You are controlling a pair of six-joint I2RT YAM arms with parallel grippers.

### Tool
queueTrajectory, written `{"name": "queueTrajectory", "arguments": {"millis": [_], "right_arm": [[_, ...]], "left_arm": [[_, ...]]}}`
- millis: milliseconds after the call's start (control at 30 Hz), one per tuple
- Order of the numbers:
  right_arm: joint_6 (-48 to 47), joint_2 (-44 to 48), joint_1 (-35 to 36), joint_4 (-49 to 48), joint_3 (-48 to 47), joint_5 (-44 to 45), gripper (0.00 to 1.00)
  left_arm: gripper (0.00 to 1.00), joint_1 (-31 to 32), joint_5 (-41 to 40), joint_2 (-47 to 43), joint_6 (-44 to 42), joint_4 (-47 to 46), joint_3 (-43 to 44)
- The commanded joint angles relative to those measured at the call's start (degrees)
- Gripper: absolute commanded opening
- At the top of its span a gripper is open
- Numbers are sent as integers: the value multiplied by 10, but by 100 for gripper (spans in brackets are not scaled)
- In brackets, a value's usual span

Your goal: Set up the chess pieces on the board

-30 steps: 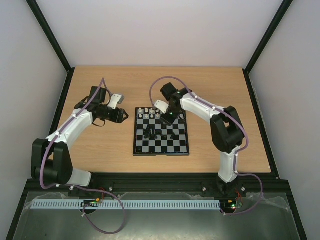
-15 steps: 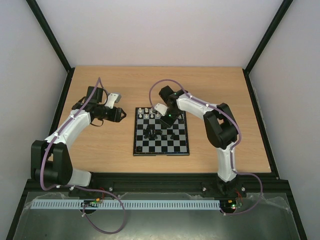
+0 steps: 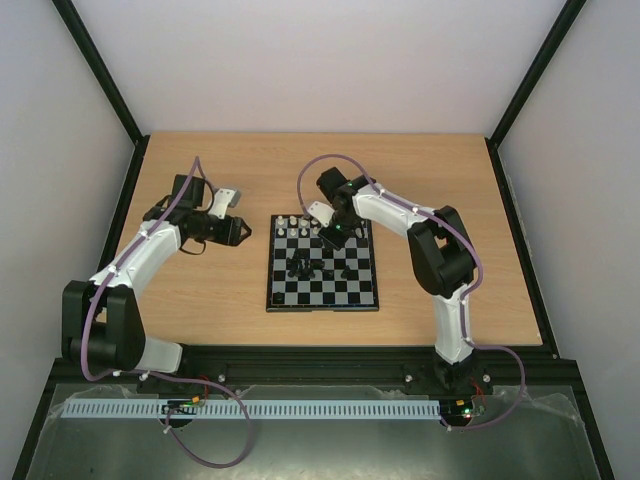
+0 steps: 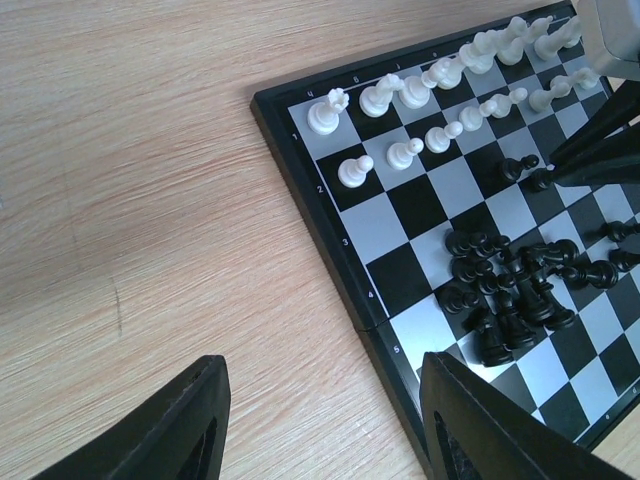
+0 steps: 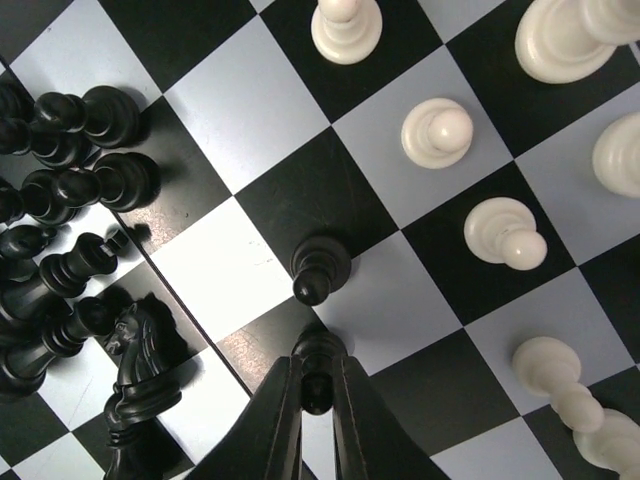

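- The left gripper [image 4: 325, 370] hovers over the wooden table [image 4: 120, 200] just off the board's left edge. Its fingers are spread wide and there is nothing between them, so I judge it idle for this step.
- The board [image 4: 380, 225] lies flat in the middle of the table, between the two arms.
- The white pieces [image 4: 420, 90] stand upright in two full-looking rows along the far edge, so that side seems done.
- The black pieces [image 4: 510, 300] lie mostly in a tumbled heap around the board's centre. The rows by the near edge, where they belong, look bare from above.
- One standing black pawn [image 5: 320, 268] is upright on a dark square just in front of the white pawns.
- The right gripper [image 5: 318, 368] is low over the board right beside that pawn. Its fingers are pinched nearly together on a second black pawn [image 5: 318, 345].
- I cannot tell whether the held pawn's base touches the board.
- The step in hand seems to be handling this single black pawn.
- The next move calls for a straight lift clear of its close neighbour. The pawn then needs carrying over the heap and setting upright at the centre of a near-side square before release.
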State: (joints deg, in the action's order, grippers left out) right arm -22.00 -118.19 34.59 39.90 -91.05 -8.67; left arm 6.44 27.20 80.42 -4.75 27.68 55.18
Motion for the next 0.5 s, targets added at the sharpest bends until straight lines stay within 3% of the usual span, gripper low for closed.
{"name": "queueTrajectory", "arguments": {"millis": [0, 467], "right_arm": [[-6, 19, 3, 30, -4, 20, 6], [-23, 207, -10, 15, 174, 55, 5]], "left_arm": [[56, -5, 14, -20, 5, -3, -9], [56, -5, 21, -8, 9, -3, -5]]}}
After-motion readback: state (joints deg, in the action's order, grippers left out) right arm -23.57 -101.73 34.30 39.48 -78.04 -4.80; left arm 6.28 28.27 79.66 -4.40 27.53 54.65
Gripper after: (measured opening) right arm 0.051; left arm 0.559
